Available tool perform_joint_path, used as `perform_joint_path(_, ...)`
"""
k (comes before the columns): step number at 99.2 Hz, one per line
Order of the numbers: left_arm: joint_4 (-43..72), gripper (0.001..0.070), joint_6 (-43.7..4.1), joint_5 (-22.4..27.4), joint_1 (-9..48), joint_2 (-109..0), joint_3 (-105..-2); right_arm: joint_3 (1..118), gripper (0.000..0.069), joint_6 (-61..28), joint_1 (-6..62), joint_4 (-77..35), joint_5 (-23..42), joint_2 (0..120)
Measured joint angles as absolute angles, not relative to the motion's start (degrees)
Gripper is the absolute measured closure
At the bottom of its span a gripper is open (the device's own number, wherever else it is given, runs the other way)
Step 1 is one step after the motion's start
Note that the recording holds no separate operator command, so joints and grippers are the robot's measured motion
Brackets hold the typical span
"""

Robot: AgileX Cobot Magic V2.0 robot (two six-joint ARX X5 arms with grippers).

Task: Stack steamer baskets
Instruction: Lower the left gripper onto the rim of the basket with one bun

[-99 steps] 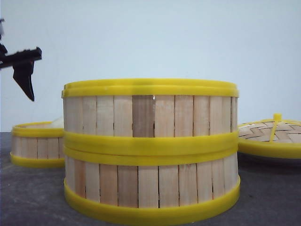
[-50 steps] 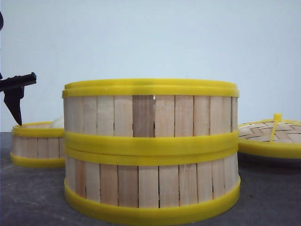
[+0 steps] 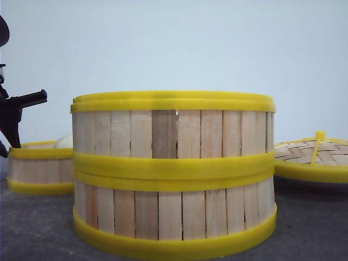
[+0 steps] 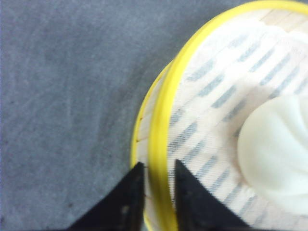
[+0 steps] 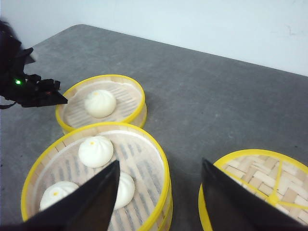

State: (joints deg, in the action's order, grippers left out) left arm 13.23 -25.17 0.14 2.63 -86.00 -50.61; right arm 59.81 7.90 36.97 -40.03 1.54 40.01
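Since the earlier frame, left pincer (image 3: 11,133) has dropped to the single basket (image 3: 39,171) near the table's (image 3: 310,223) left edge.

Front view: two baskets stacked (image 3: 173,173) at the near edge, mid-table. Single basket behind and left, close beside them. Woven lid (image 3: 314,159) toward the right edge.

Left wrist view: left pincer (image 4: 159,190) with its two fingers apart, one outside and one inside the single basket's (image 4: 161,125) yellow rim; contact cannot be told. White bun (image 4: 274,151) inside.

Right wrist view: right pincer (image 5: 159,185) spread wide, holding nothing, above the stack (image 5: 98,180), which holds three buns (image 5: 95,151). Lid (image 5: 255,187) beside it.
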Motion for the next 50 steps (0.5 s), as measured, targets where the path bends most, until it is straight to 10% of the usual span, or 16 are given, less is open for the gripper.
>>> perform_joint_path(50, 15.9, 0.0674, -25.6, 0.1, 1.9, -87.7, -53.2, 59.8, 0.037, 7.9, 37.0, -39.7, 1.5, 40.1)
